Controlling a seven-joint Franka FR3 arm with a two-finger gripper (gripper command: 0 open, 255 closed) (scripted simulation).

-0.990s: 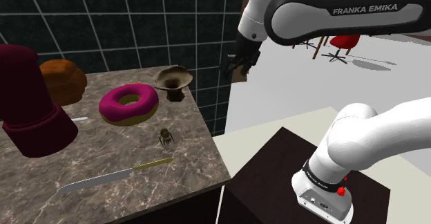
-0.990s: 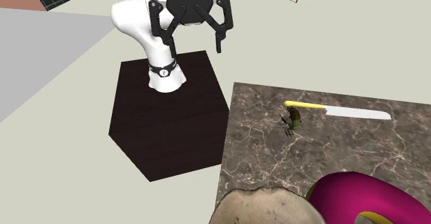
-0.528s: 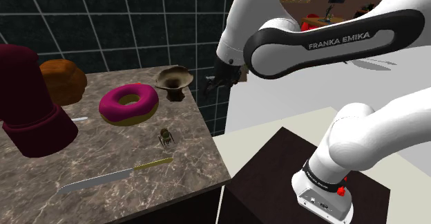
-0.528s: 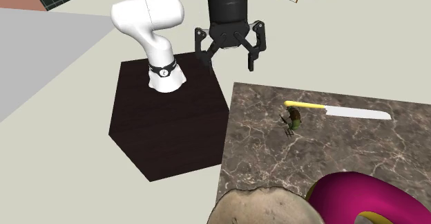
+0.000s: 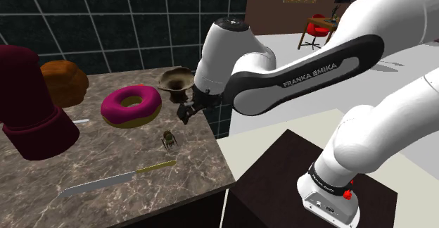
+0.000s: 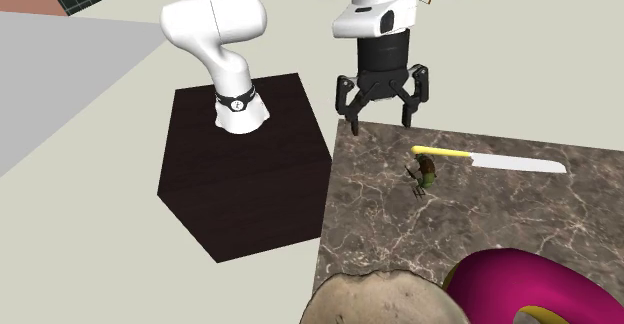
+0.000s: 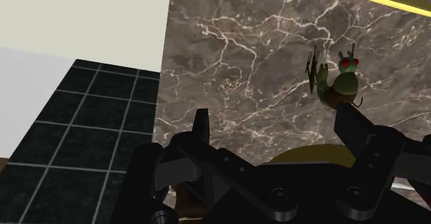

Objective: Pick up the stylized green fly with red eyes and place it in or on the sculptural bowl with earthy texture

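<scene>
The tool (image 6: 380, 122) hangs above the bench (image 6: 520, 232), over the edge nearest the stand (image 6: 240, 187). Its two fingers are spread wide and hold nothing. It is well above the surface and touches nothing.

The fly (image 6: 425, 173) sits on the bench a little farther in, near the tool but apart from it. In the wrist view the fly (image 7: 340, 83) lies just past one fingertip, off the line between the two fingers, so the tool is not yet centred over it. It stands upright on bare bench, red eyes up, with dark thin wings or legs sticking out at one side.

Just beside the fly is the yellow handle of a knife (image 6: 490, 159), whose blade points away from it. In the shoulder view the bowl (image 5: 176, 81), brown and on a foot, stands at the bench's far right, close behind the tool. A pink donut (image 5: 130, 105) lies to the bowl's left.

The fly looks small and light, and is probably stiff. Its rounded green body seems the only sound place to take hold. The thin wings and legs would give little grip and might turn it between the fingers. Being so low, it calls for the fingers to come nearly to the bench, one on each side of the body. A pinch too high, or off centre, could flick it away toward the knife.
</scene>
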